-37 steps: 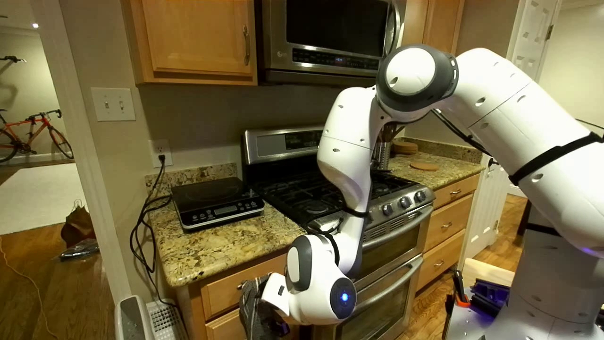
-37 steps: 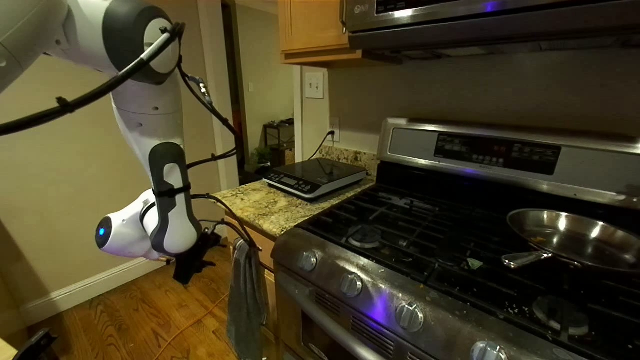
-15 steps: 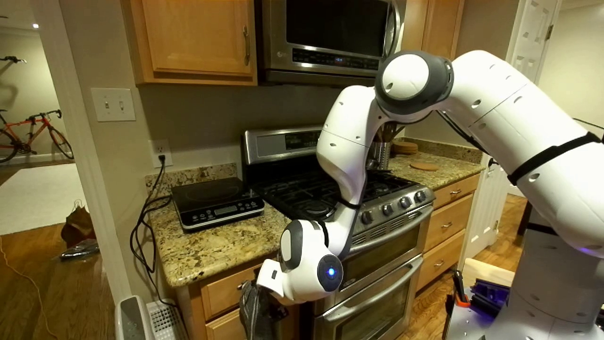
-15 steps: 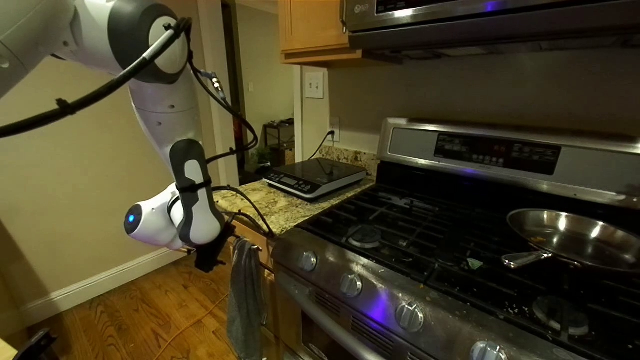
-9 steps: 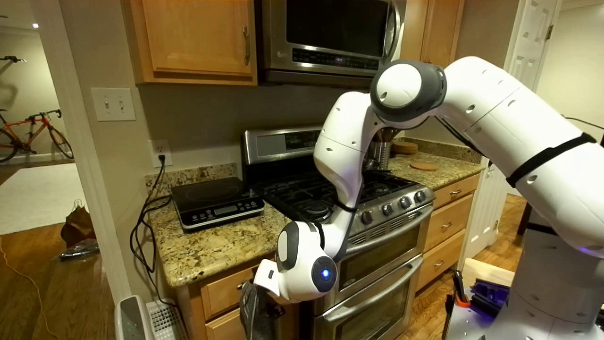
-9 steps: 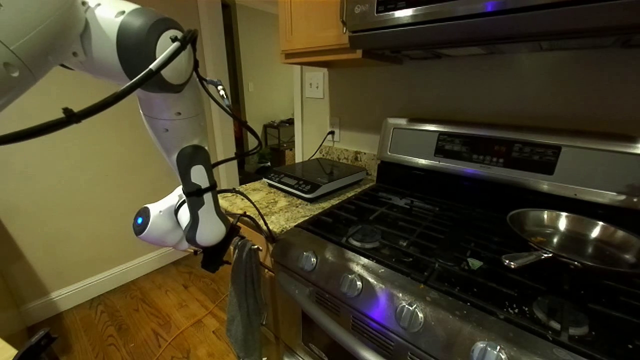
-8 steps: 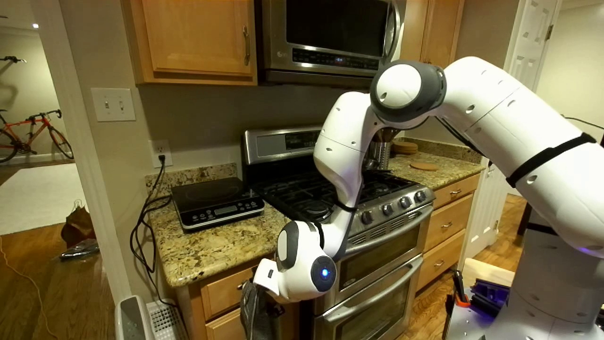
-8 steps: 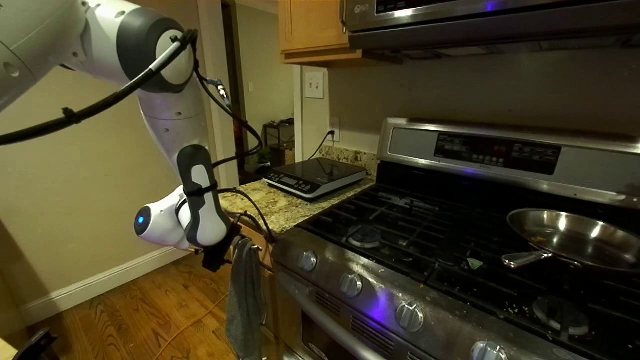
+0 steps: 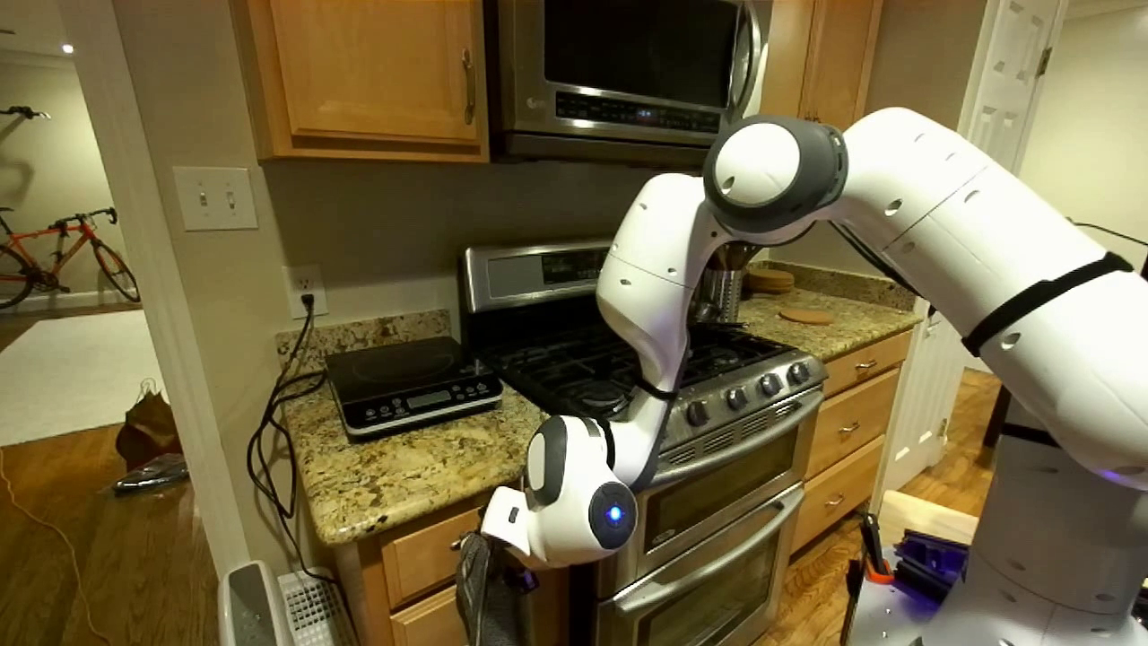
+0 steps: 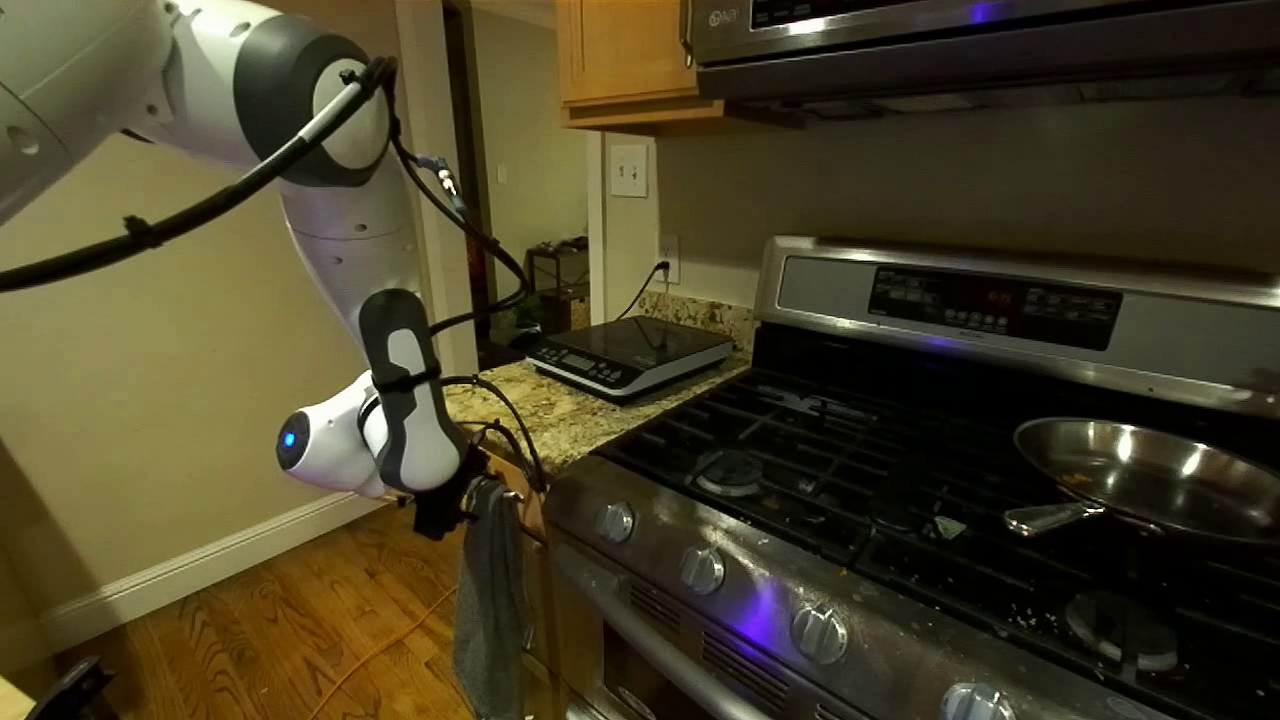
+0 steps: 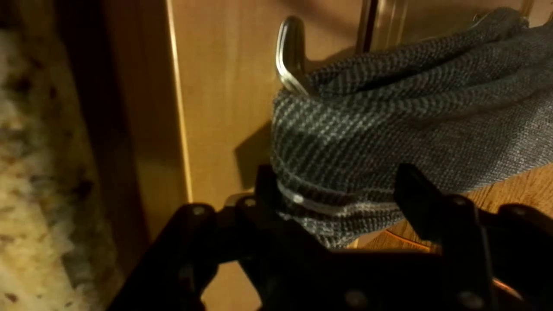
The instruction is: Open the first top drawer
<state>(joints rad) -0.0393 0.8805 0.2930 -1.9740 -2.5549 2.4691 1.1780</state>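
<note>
The first top drawer [image 9: 432,558] has a honey-coloured wood front just under the countertop, and it looks closed. A metal handle [image 11: 290,54] stands out from it in the wrist view. Draped over that handle is a grey towel [image 11: 367,129], which hides much of the bar. My gripper [image 11: 337,181] is right at the towel, its black fingers [image 11: 412,185] apart on either side of a fold with a light stripe. Whether the fingers press on the cloth or the bar cannot be made out. In an exterior view the gripper [image 10: 445,508] is beside the towel; the arm partly covers it in the other.
The granite countertop [image 9: 404,475] overhangs the drawer and carries a black induction cooker [image 9: 408,386]. Close by on one side is the steel range [image 10: 620,580] with its oven handle [image 9: 744,440]. A lower drawer [image 9: 430,619] lies beneath. A pan [image 10: 1150,475] sits on the burners.
Over the last seconds my arm has moved toward the drawer front, bringing the gripper up to the towel. In the last half second it has shifted only slightly closer. The drawer has not visibly moved.
</note>
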